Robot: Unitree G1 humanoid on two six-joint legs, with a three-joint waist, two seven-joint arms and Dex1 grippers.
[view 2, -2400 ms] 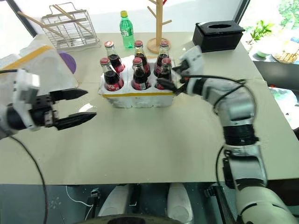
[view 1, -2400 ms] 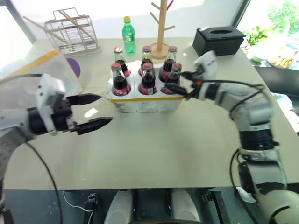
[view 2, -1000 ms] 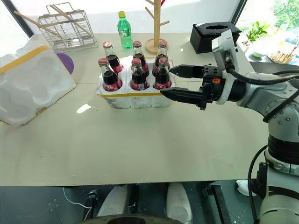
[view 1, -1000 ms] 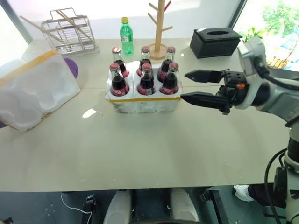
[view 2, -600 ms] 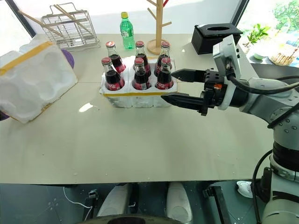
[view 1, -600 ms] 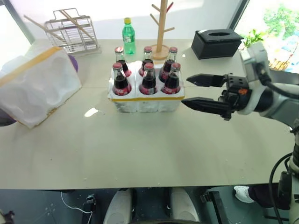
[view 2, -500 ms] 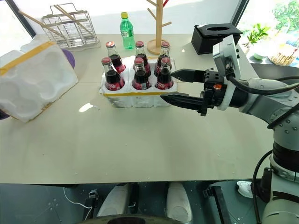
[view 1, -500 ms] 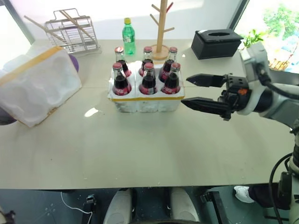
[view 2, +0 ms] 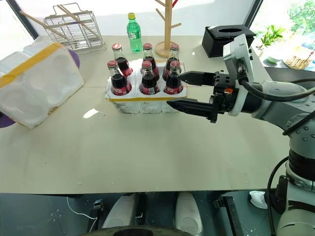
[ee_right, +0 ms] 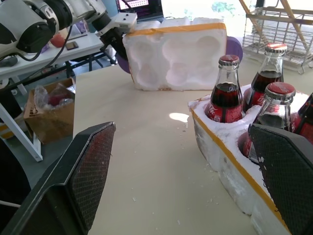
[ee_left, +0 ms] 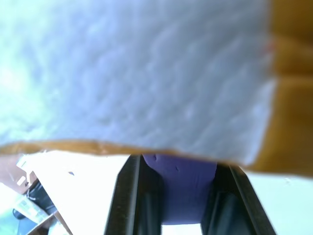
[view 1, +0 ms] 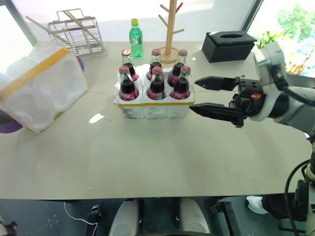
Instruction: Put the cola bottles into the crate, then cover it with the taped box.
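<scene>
Taped box [view 1: 42, 86] has tilted up; crate [view 1: 155, 105] holds 6 cola bottles [view 1: 156, 84].

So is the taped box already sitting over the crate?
No: the taped box is off to the crate's left, tilted, with all six cola bottles uncovered.

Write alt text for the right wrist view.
Four of the six cola bottles stand in the crate between the right pincer's open black fingers. Across the table, the left pincer grips the taped box at its end.
</scene>
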